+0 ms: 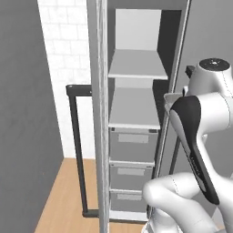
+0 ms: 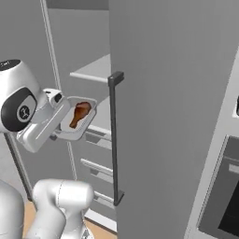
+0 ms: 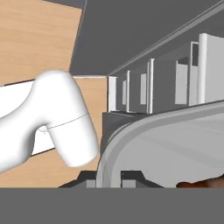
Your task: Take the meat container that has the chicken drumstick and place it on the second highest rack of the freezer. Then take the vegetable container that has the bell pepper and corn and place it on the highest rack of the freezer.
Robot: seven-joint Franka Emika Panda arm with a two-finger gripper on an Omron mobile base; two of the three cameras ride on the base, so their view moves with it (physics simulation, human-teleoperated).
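My gripper (image 2: 59, 106) is shut on the rim of the meat container (image 2: 77, 119), a pale grey tray held tilted in the air. The reddish-brown chicken drumstick (image 2: 80, 113) lies inside it. The tray hangs just in front of the open freezer (image 1: 136, 27), about level with the second highest rack (image 1: 134, 109). Above that is the highest rack (image 1: 136, 63), bare. In the hand view the tray's curved rim (image 3: 131, 131) runs between my fingertips (image 3: 89, 182), and the drumstick (image 3: 205, 183) shows at the bottom right. The vegetable container, bell pepper and corn are out of view.
Grey drawer fronts (image 1: 132, 145) stack under the shelves. The freezer door (image 1: 98, 113) stands open to the left, its black bar handle (image 1: 76, 150) sticking out. A closed grey door with a black handle (image 2: 114, 140) is right of the opening, and a dark oven window (image 2: 226, 210) is at the far right.
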